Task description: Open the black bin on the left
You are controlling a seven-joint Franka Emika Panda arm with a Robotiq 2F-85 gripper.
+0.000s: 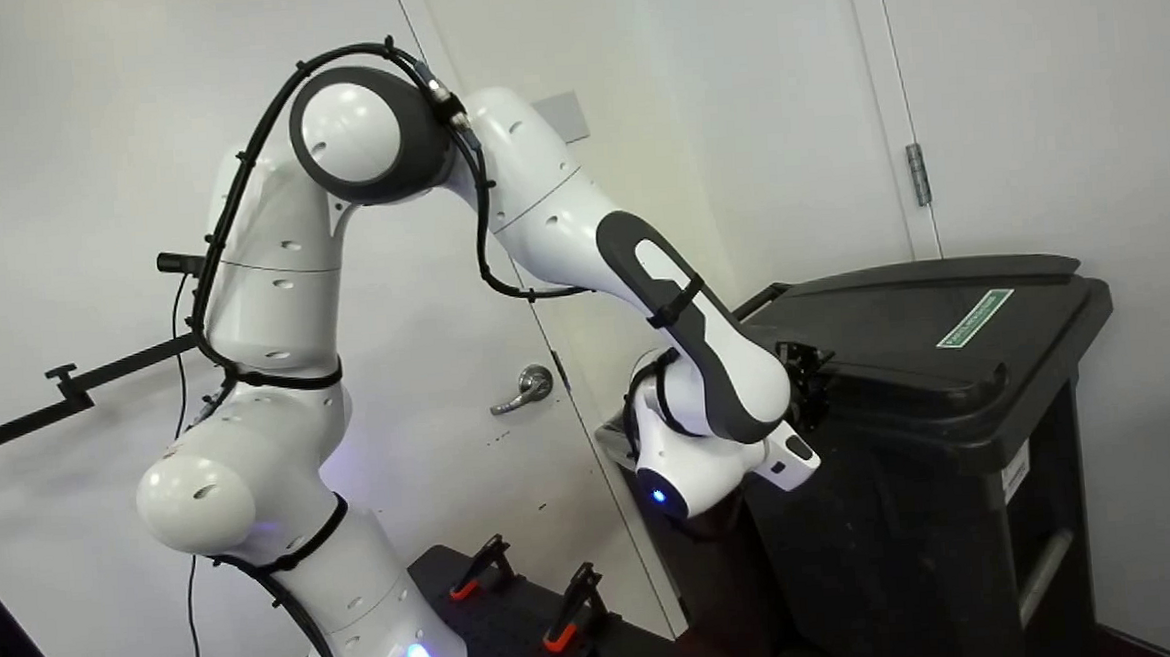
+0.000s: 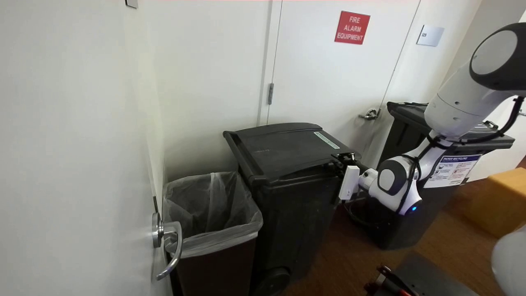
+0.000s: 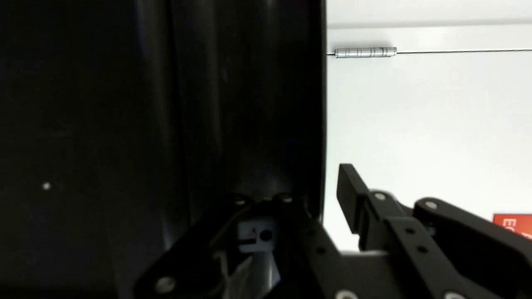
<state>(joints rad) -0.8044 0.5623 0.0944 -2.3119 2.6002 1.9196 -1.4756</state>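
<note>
standing at left is a lined bin (image 2: 218, 267); just right of it, before the far door (image 2: 316, 78), is the black bin (image 2: 294, 218), lid (image 2: 283, 148) down. at the lid's right end is the gripper (image 3: 329, 191), fingers (image 3: 350, 199) apart by a narrow gap, door showing between; whether it touches the bin cannot be told. farther right stand a recycling bin (image 2: 396, 135) and a box (image 2: 499, 201).
</note>
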